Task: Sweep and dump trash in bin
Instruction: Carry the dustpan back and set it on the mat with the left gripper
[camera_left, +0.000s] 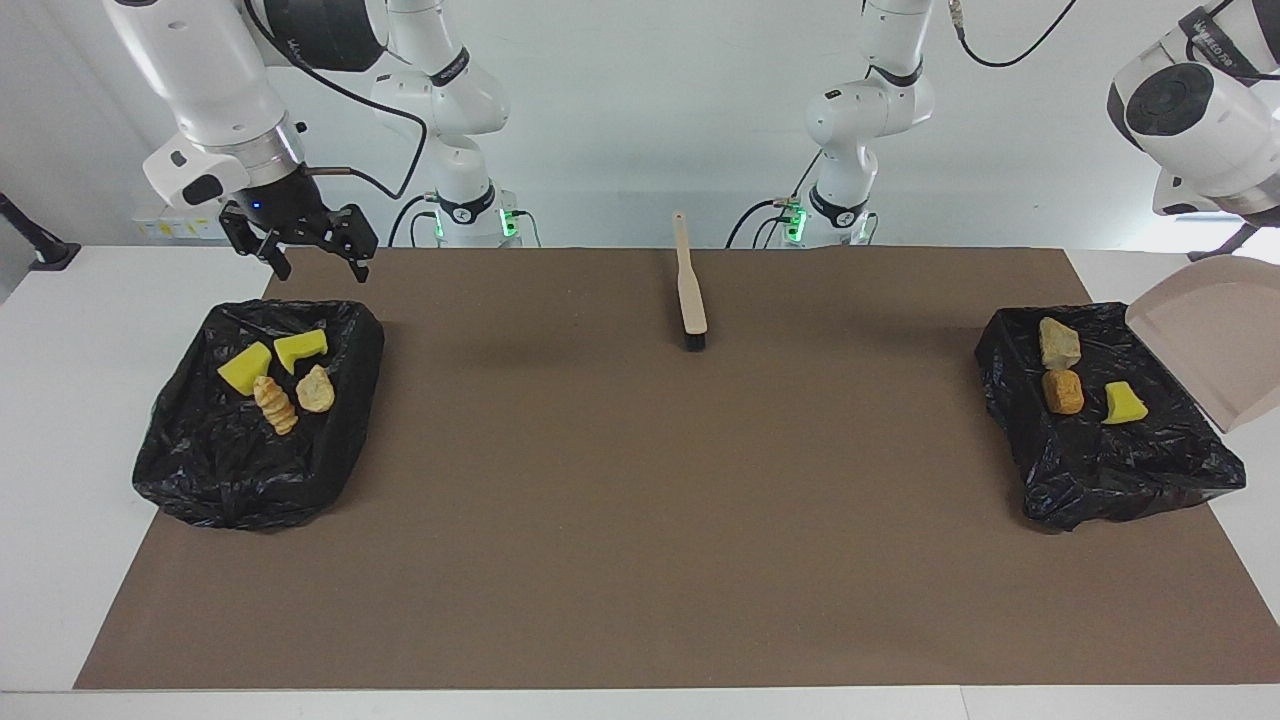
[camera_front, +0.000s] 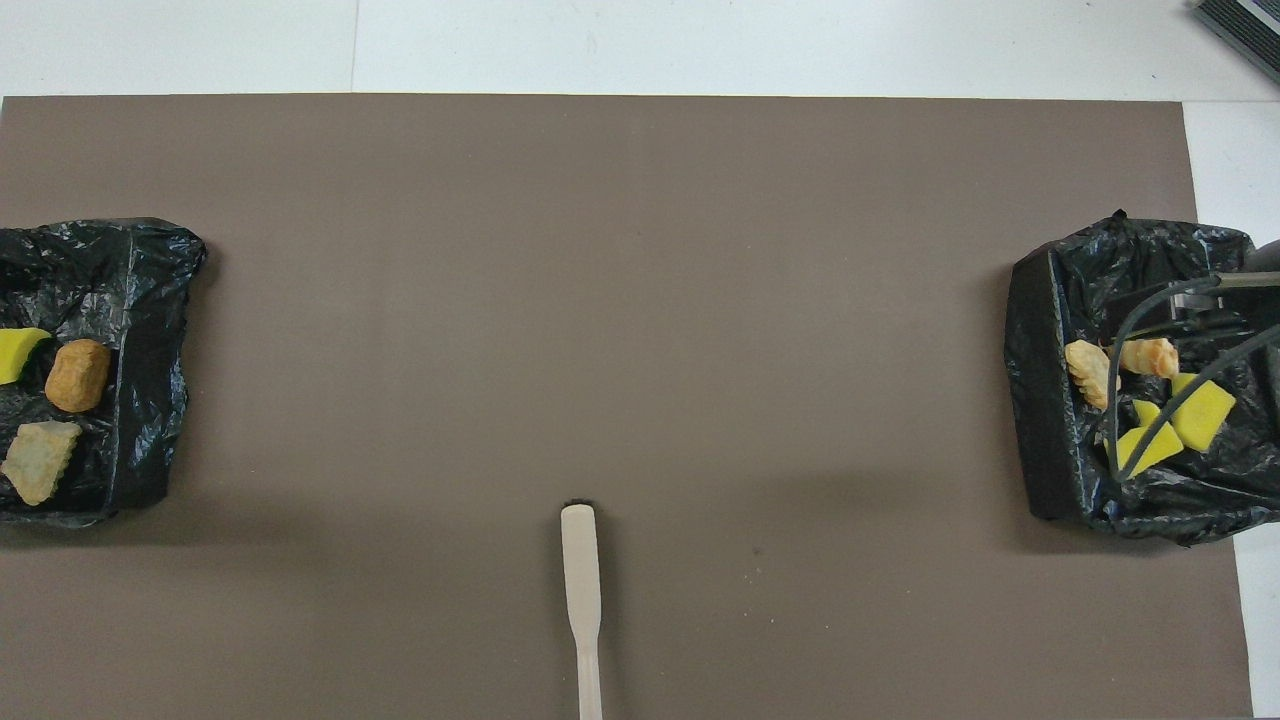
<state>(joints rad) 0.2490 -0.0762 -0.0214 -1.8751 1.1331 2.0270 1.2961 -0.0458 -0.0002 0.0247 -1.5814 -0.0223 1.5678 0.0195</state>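
Since my left gripper sits out of frame, I log it as partly open, and I judge it is pinching the handle of the beige dustpan (camera_left: 1205, 335), which hangs tilted and empty in the air by the outer rim of the black-lined bin (camera_left: 1000, 350) at the left arm's end. My right gripper (camera_left: 320, 268) hovers with fingers spread, holding nothing, over the robot-side edge of the second black-lined bin (camera_left: 362, 345) at the right arm's end. Trash: all seven scraps lie in the bins. A yellow sponge piece (camera_left: 1125, 403), an orange-brown lump (camera_left: 1063, 391) and a tan lump (camera_left: 1060, 343) are in the first; two yellow foam wedges (camera_left: 245, 368) and two tan bread-like lumps (camera_left: 275, 403) are in the second. Judgement: the scraps are light, soft and springy and apt to tumble, better scooped than pinched; if pinched, take them across the broad flanks. The liners look slack and snaggable at the rims. The brush (camera_left: 690, 290) lies mid-table near the robots; the brown mat (camera_left: 640, 500) between the bins gives wide room.
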